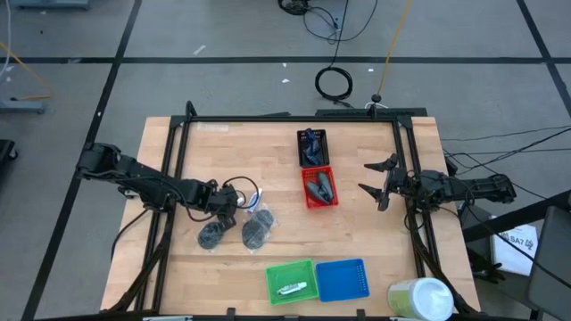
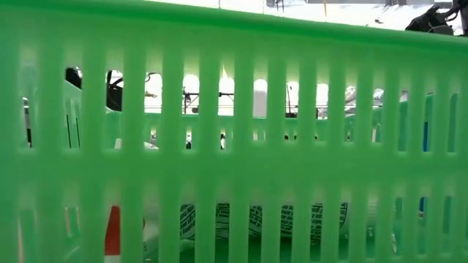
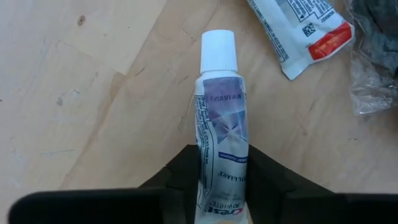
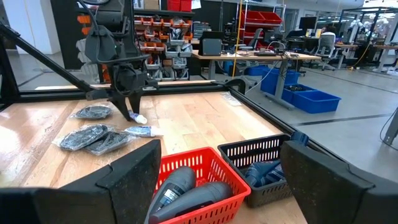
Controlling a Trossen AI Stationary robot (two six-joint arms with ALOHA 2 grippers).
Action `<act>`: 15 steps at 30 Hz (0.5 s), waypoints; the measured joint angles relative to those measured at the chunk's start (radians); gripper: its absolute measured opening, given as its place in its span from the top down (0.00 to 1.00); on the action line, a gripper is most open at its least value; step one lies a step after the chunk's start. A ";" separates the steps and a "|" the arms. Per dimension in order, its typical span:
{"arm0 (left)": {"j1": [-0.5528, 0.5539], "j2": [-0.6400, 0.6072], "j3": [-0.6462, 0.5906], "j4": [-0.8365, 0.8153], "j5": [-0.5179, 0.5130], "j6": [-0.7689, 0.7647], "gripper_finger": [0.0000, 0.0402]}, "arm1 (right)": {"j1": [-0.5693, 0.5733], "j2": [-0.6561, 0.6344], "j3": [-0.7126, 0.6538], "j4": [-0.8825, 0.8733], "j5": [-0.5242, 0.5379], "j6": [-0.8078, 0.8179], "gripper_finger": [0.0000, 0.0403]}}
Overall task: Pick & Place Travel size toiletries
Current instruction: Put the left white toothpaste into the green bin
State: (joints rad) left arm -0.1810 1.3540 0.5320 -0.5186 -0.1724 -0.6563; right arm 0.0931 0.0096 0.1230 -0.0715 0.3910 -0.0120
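My left gripper (image 1: 228, 201) is at the table's left-middle, shut on a thin white tube (image 3: 221, 112) with a white cap (image 3: 217, 48). A second white tube (image 3: 298, 28) lies flat on the wood just beyond it. Three round dark pads (image 1: 212, 234) (image 1: 257, 230) in clear wrap lie on the near side of that gripper. Dark blue-grey bottles lie in the red basket (image 1: 318, 187) and the black basket (image 1: 312, 146). Another tube (image 1: 294, 287) lies in the green basket. My right gripper (image 1: 375, 183) hovers open at the right of the red basket. My left gripper pinches the white tube by its body between both fingers (image 3: 177, 174). The fingers come from above, pointing down (image 4: 132, 112), and lie along the tube. The cap end points down toward the wood; I cannot tell whether it touches.
A green basket (image 1: 273, 272) and a blue basket (image 1: 343, 279) stand at the near edge, and the green one's wall (image 2: 234, 88) fills the low view. A large white-and-green cylinder (image 1: 419, 299) stands at the near right corner. A black frame (image 1: 285, 118) borders the table.
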 joint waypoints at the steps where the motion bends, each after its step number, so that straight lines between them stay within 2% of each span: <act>1: 0.000 0.000 0.000 0.000 -0.001 0.000 0.78 | 0.000 0.000 0.000 0.000 0.000 0.000 0.21; 7: 0.000 0.000 0.000 0.000 -0.004 -0.005 0.84 | 0.000 0.000 0.000 0.000 0.000 0.000 0.21; 15: 0.001 0.000 0.000 0.000 -0.004 -0.010 0.86 | 0.000 0.000 0.000 0.000 0.000 0.000 0.21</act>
State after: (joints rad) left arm -0.1802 1.3540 0.5316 -0.5182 -0.1761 -0.6664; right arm 0.0930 0.0097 0.1230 -0.0715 0.3911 -0.0119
